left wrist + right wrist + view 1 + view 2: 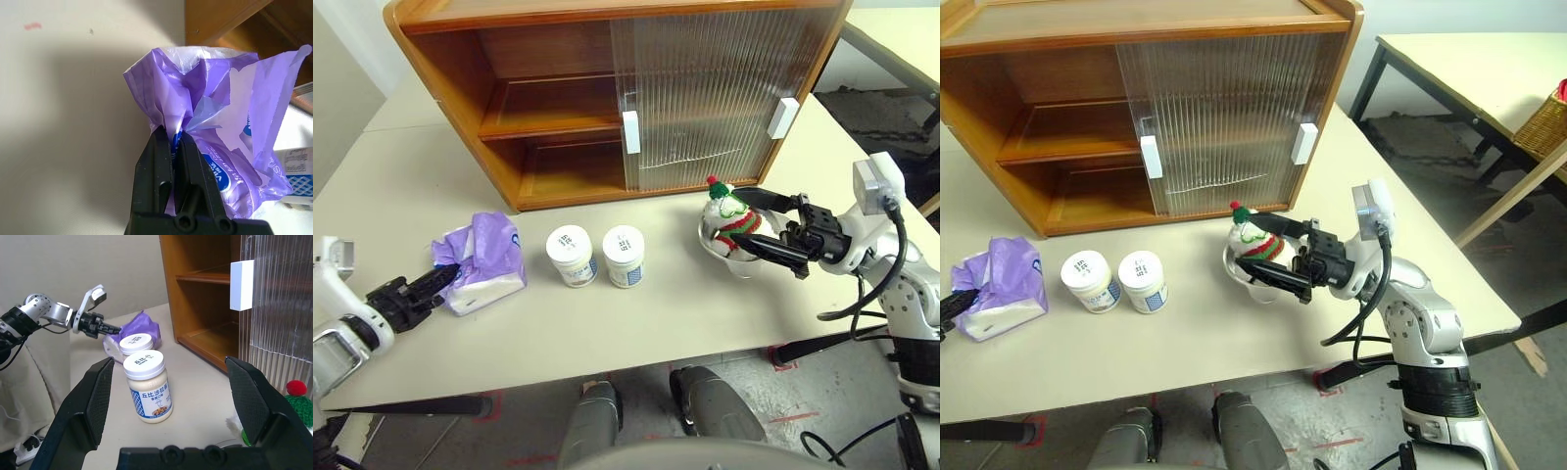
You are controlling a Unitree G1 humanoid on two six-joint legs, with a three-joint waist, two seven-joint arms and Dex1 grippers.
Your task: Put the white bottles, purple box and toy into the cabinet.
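Left wrist view shows the left gripper [176, 142] pinched only on loose wrapper of the purple box [220, 147] — lying on the table [705, 323] before the cabinet [558, 117] — so lifting could tear or slip.

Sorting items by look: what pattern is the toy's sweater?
Red-and-green stripes on the toy; clearest in the left eye view.

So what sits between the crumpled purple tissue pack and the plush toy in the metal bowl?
The two white lidded jars, side by side on the table, seen from the left eye view.
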